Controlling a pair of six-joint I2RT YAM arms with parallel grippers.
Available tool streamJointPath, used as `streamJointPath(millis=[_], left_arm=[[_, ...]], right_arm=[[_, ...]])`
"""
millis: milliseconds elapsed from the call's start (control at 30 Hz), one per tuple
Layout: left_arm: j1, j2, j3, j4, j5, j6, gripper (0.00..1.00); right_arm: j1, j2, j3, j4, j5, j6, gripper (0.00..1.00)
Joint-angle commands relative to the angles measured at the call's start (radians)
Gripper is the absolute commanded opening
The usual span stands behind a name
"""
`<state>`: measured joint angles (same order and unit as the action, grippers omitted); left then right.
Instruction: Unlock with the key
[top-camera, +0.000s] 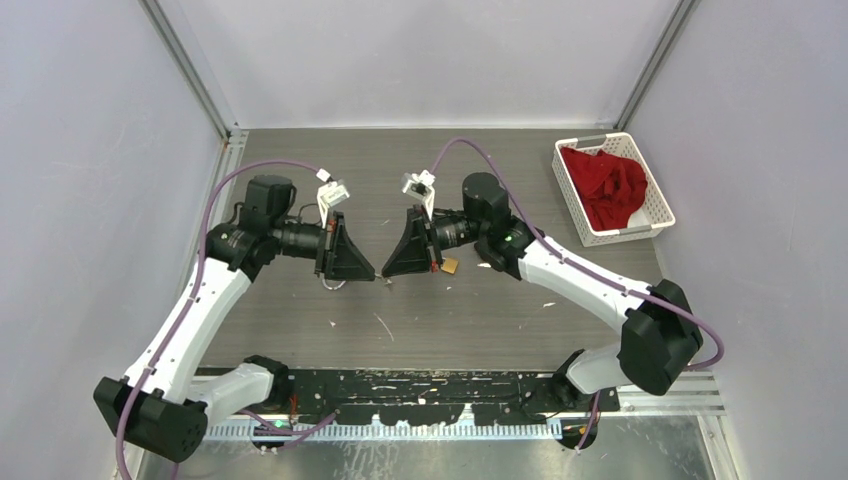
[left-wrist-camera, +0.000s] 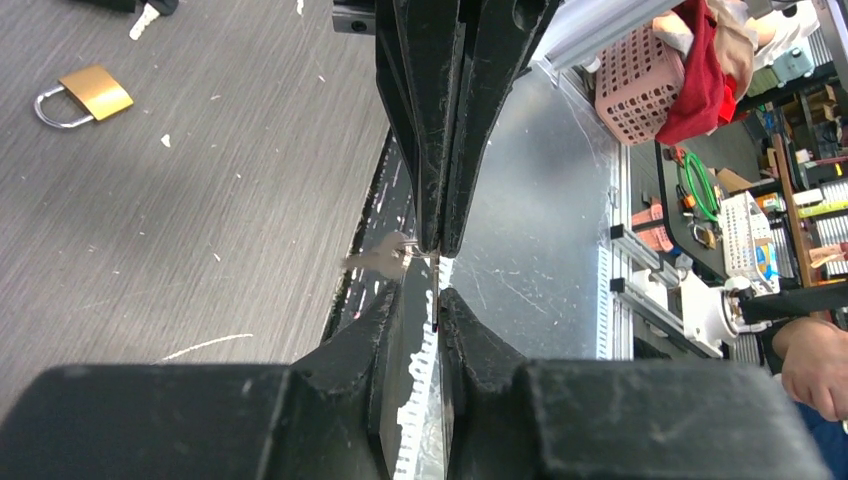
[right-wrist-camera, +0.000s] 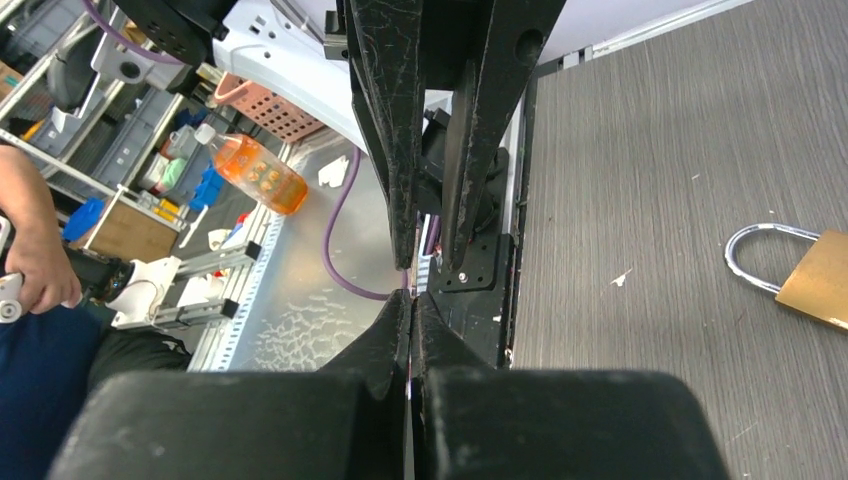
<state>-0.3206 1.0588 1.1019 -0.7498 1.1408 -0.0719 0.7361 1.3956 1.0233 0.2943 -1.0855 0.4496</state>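
Left jaws: I see them slightly open, closing on a small silver key (left-wrist-camera: 383, 257).
Right jaws: closed, holding the key.
Brass padlock (top-camera: 449, 265): flat on my grey table (top-camera: 350, 170).

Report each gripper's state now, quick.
Left gripper: jaws slightly open, closing on a small silver metal key.
Right gripper: jaws shut, holding the key.
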Motion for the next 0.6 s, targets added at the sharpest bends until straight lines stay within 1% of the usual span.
streamJointPath(millis=[0,133,300,400,433,500,567], left_arm=[[0.003,0.012,0.041,-0.071,0.021,0.072,0.18],[0.004,0.007,0.032,-0.068,0.013,0.072,0.13],[0.004,0.009,0.015,-0.048,-0.019,0.056,0.01],[0.003,0.012,0.009,-0.042,-0.054,0.038,0.0],[0.003,0.011,0.009,-0.042,-0.065,0.037,0.0],[0.004,0.006,0.004,-0.039,-0.092,0.029,0.0],[0.004,-0.006,-0.006,-0.029,-0.106,0.016,0.0]], right_arm=[[0.012,-0.014,0.071,-0.111,-0.028,-0.084,0.01],[0.019,-0.007,0.09,-0.123,-0.028,-0.09,0.01],[0.033,0.015,0.118,-0.136,-0.021,-0.095,0.01],[0.039,0.024,0.123,-0.131,-0.014,-0.096,0.01],[0.039,0.026,0.121,-0.124,-0.011,-0.092,0.04],[0.038,0.022,0.103,-0.08,-0.002,-0.069,0.16],[0.032,0.009,0.062,0.01,0.021,-0.019,0.36]])
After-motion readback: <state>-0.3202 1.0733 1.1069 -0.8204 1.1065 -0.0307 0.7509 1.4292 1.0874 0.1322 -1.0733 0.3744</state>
